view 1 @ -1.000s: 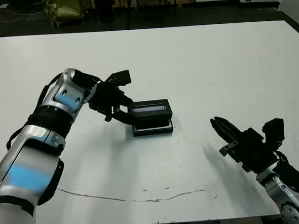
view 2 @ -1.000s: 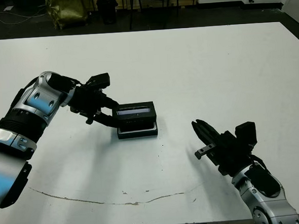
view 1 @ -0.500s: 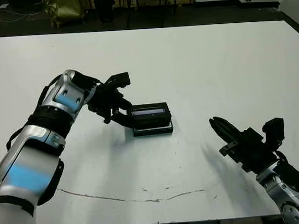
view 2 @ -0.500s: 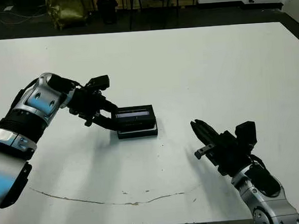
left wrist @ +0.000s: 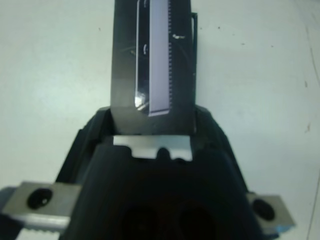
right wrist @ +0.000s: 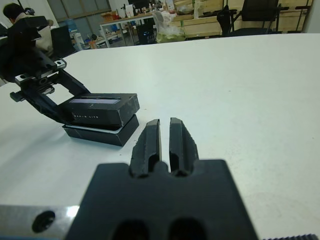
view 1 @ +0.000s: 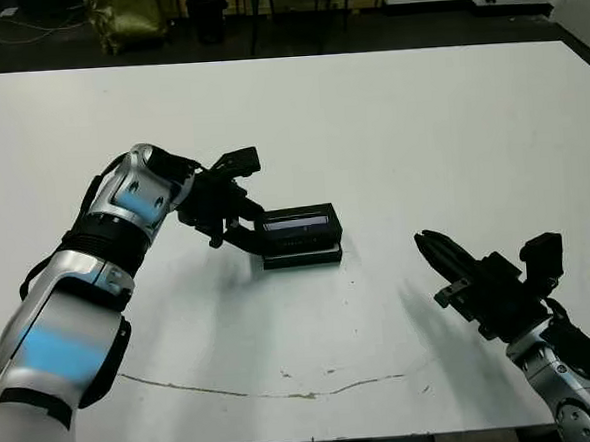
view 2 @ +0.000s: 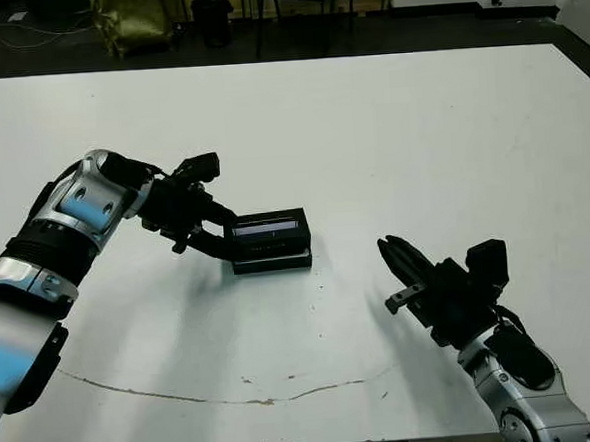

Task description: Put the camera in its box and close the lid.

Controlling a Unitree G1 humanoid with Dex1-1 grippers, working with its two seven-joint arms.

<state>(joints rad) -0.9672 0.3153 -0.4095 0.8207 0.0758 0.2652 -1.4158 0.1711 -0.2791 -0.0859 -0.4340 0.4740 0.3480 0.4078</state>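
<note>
The left claw point(view 1: 251, 232) is clamping one end of the lid point(view 1: 297, 226) and holding it over the box point(view 1: 302, 255), near the middle of the desk point(view 1: 419, 123). The head views are showing the lid roughly level on the box. The right wrist view is showing more: the lid is sitting slightly askew, its far corner overhanging the box edge, with a thin gap between them at the free end. The left wrist view is filling with the lid's pale stripe running away from the fingers; the box is hidden beneath. The camera is not showing in any view.

The right claw point(view 1: 432, 248) is hovering over bare desk well to the right of the box, its fingers point(right wrist: 148, 145) lying close together around nothing. Open desk is lying on all sides of the box, and every desk edge is far off.
</note>
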